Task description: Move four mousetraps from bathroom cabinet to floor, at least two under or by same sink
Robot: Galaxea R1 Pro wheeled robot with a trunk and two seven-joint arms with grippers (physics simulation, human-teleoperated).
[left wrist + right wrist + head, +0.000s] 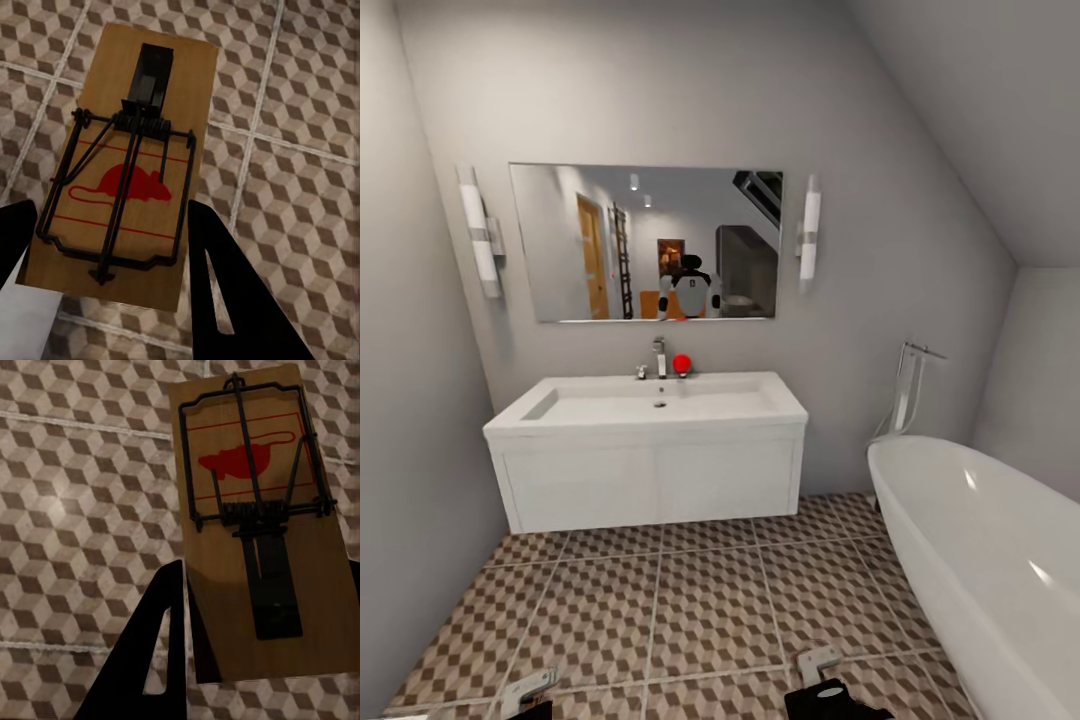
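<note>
No words to read, just red mouse picture on each trap. My left gripper [105, 240] pinches one mousetrap [127, 161], fingers tight on both sides. My right gripper [262, 607] pinches other mousetrap [259, 521] same way. Both hang over bathroom floor [690, 600]. Sink [650, 405] straight ahead, bowl looks bare. Bathtub [980, 540] close on right. Open tiles between.

Pretty evenly lit, soft light from the two wall lamps [482, 232] beside the mirror [650, 243]. Bathtub [980, 560] rim has glare streaks. Wrist views are dimmer, everything slightly soft.
</note>
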